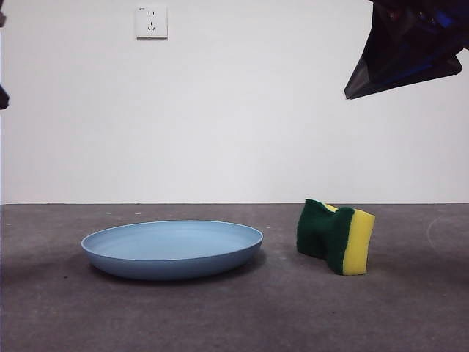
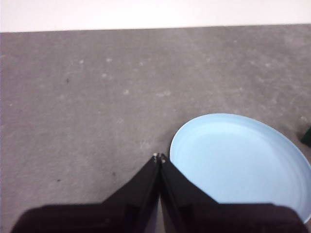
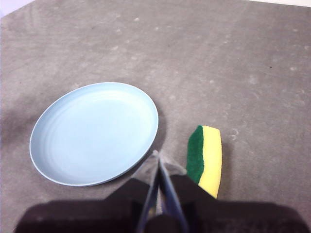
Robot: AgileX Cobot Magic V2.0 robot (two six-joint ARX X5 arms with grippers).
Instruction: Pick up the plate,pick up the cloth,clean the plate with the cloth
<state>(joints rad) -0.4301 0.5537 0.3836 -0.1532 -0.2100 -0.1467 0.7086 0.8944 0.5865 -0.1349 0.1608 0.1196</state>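
Observation:
The light-blue plate [image 1: 172,248] lies flat on the grey table, left of centre in the front view. It also shows in the left wrist view [image 2: 238,162] and the right wrist view [image 3: 95,132]. The cloth is a yellow and dark green sponge [image 1: 337,236] standing on its edge to the right of the plate, also in the right wrist view [image 3: 205,159]. My left gripper [image 2: 158,157] is shut and empty, above the table beside the plate's rim. My right gripper [image 3: 157,154] is shut and empty, above the gap between plate and sponge; its arm shows dark at the top right [image 1: 410,44].
The grey table [image 1: 234,315] runs back to a white wall with a power socket [image 1: 151,22]. A black tip shows at the left edge [image 1: 3,95].

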